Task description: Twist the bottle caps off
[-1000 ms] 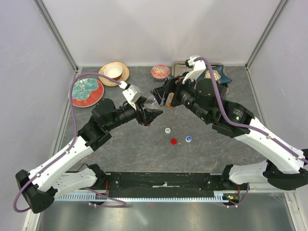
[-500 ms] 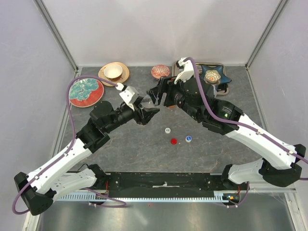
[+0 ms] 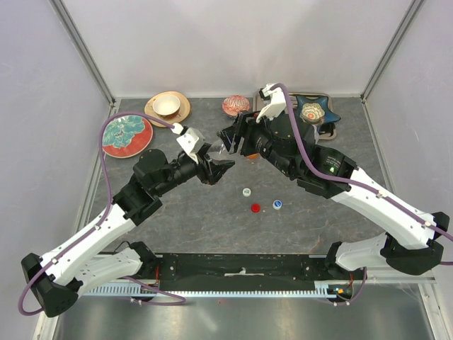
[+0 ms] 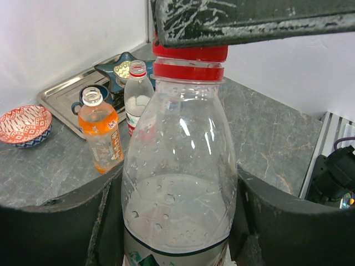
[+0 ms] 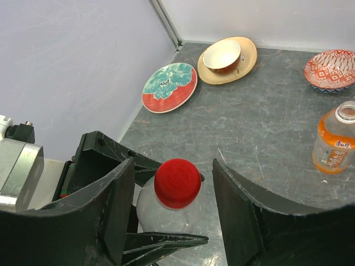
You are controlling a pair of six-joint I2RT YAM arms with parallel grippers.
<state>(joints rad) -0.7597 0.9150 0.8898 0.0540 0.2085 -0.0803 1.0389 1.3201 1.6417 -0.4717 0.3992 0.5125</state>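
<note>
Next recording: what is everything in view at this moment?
capped clear bottle: one, red cap, in left pincer
orange bottle: one, orange, no cap, standing near metal tray
open clear bottle: one, red neck ring, beside orange bottle
loose caps: three, white, red, blue, mid-table
plate: one, red and teal, far left
tan plate with cream bowl: one each, far edge
patterned bowl: one, red and white, far edge
star dish: one, blue, on metal tray
left pincer: shut on capped clear bottle
right pincer: open, straddling red cap

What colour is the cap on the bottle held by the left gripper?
Red. The cap of the clear bottle shows best in the right wrist view.
</note>
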